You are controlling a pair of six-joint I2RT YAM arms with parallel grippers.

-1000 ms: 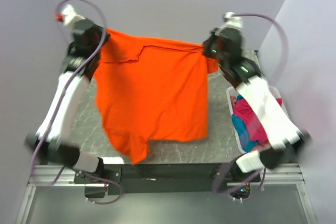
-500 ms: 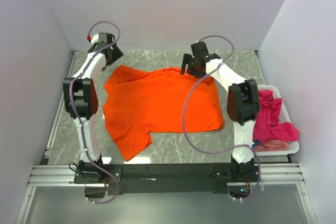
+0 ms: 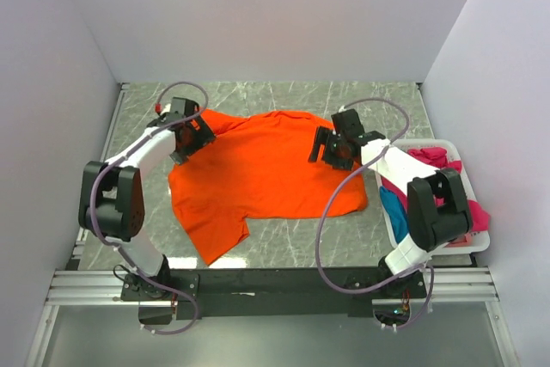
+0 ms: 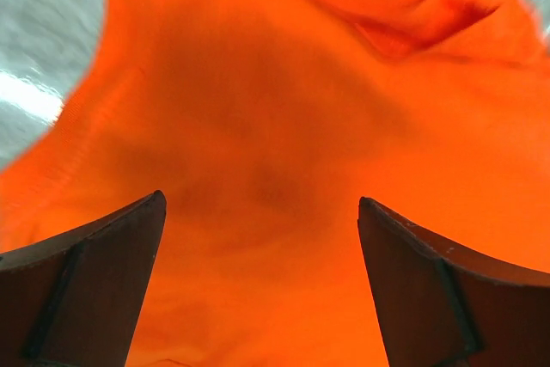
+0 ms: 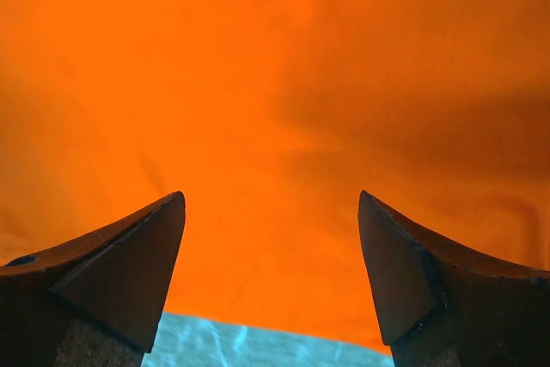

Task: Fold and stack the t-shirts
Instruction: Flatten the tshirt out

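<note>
A bright orange t-shirt (image 3: pixel 258 174) lies spread on the grey marbled table, one sleeve pointing to the near left. My left gripper (image 3: pixel 191 139) hovers over the shirt's left shoulder with open jaws; between them only orange cloth (image 4: pixel 258 169) shows. My right gripper (image 3: pixel 329 148) is above the shirt's hem end, also open and empty, with orange cloth (image 5: pixel 258 109) filling the right wrist view. More t-shirts, magenta-pink (image 3: pixel 430 157) and teal-blue (image 3: pixel 391 210), lie bunched in the basket at the right.
A white plastic basket (image 3: pixel 478 242) stands at the table's right edge, under my right arm's forearm. Pale walls close the table at the back and both sides. A black rail (image 3: pixel 275 281) runs along the near edge.
Both grippers let go of the orange t-shirt, which dropped flat onto the table. Both arms then drew back toward the near side and now hang over the shirt.
</note>
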